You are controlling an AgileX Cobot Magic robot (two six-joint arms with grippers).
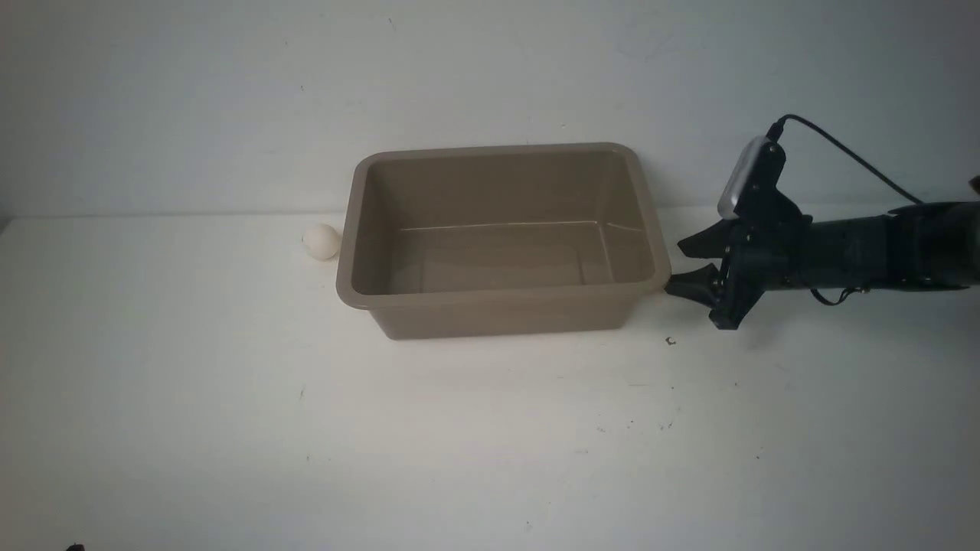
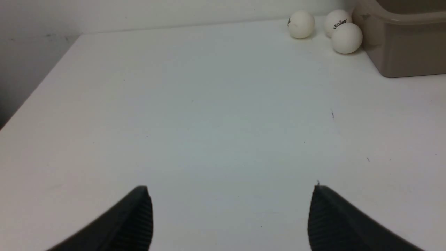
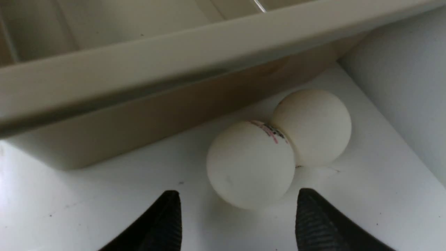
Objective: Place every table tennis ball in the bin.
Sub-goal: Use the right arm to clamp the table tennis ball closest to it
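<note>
Hovering low over the bench [image 1: 459, 428], the right end effector [image 1: 676, 269] stands with its jaws parted wide enough to straddle a ball and holds nothing. Its tips sit just short of the nearer ball [image 3: 251, 164], which touches the farther ball [image 3: 313, 125] behind it. Both lie on the bench beside the right-hand wall of the bin [image 1: 498, 306], which sits mid-bench near the back edge. The back wall [image 3: 400, 87] is close on their other side. The front view does not show this pair.

Judgement: the step in hand is the grab on the nearer ball.
- Advance straight until the pads flank its widest part. Pinched short of that, a smooth, light ball would likely squirt forward.
- Keep the tips low, nearly brushing the bench.
- Mind the bin's wall on one side, since a bump could shift it.
- Close gently, and expect the farther ball to roll once its neighbour lifts.
- Clear the flared rim before letting go.

Left end effector [image 2: 230, 212]: jaws spread wide, empty, well apart from three more balls [image 2: 346, 38] clustered off the bin's left-hand wall. The bin's interior looks bare, so nothing is deposited yet.
</note>
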